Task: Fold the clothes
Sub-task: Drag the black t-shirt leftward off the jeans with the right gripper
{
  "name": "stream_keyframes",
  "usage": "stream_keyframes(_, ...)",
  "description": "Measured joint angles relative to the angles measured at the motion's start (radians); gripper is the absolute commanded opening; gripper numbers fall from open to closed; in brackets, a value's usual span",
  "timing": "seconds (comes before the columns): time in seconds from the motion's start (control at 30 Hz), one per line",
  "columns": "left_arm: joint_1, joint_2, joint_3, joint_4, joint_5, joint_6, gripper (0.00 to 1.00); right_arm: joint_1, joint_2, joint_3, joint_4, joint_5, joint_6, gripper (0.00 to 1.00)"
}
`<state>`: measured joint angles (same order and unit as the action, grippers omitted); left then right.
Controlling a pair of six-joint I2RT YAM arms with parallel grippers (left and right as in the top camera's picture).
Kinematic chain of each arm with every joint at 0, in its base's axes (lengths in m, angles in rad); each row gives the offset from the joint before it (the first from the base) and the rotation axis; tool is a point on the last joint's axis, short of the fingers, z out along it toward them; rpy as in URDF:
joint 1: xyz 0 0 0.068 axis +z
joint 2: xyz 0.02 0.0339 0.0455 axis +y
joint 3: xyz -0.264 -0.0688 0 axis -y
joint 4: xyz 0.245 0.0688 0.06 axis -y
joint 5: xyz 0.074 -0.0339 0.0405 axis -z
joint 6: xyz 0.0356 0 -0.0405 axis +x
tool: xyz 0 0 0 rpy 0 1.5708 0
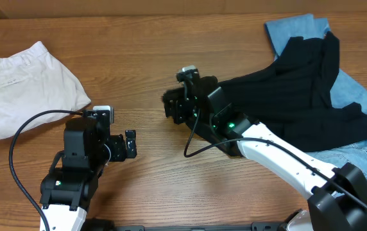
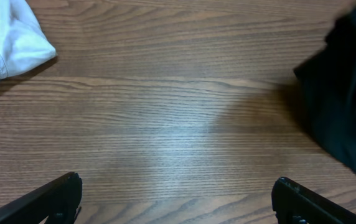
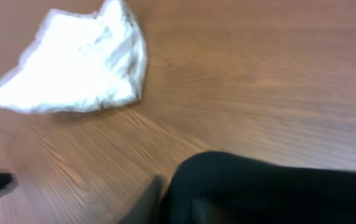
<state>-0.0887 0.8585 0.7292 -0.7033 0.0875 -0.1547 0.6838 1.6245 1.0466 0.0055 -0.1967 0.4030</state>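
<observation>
right gripper (image 1: 172, 106) sits at the leftmost tip of the black garment (image 1: 299, 90), and it is opening at that edge. the cloth runs out in a stretched tongue from the main heap to the fingers. the right wrist view is blurred, but dark fabric (image 3: 271, 193) bulges up right at the bottom of the frame, tight against the gripper.

the black garment itself lies rumpled and spread, not folded. under it and poking out past its far and right sides are the blue jeans (image 1: 357, 96), touching it all along.

left gripper (image 1: 130, 144) hovers to the left of the black garment's tip and apart from it, on the robot's side. its fingers (image 2: 63, 196) are released, spread wide with only bare wooden table (image 1: 170, 38) between them. in the left wrist view the black garment (image 2: 346, 106) fills the right edge, clear of both fingers.

well apart from the black garment, far off to its left, the white garment (image 1: 26, 86) lies in a loose folded bundle with neither gripper touching it.
</observation>
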Motion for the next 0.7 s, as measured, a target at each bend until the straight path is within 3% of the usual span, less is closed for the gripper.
stream_keyframes(0.03,0.000,0.000,0.000,0.000,0.000,0.000,1.00,0.005,0.002,0.000,0.024,0.003,0.001,0.65)
stream_keyframes(0.07,0.000,0.000,0.000,0.000,0.000,0.000,1.00,0.005,0.003,0.000,0.038,0.008,0.001,0.87)
stream_keyframes(0.1,0.000,0.000,0.000,0.000,0.001,0.000,1.00,0.005,0.003,0.000,0.043,0.019,-0.002,1.00)
stream_keyframes(0.37,0.000,0.000,0.001,0.038,0.039,0.000,1.00,-0.099,-0.033,0.001,-0.147,0.097,-0.011,1.00)
stream_keyframes(0.7,-0.086,0.150,0.005,0.200,0.121,-0.001,1.00,-0.360,-0.325,0.002,-0.561,0.216,-0.011,1.00)
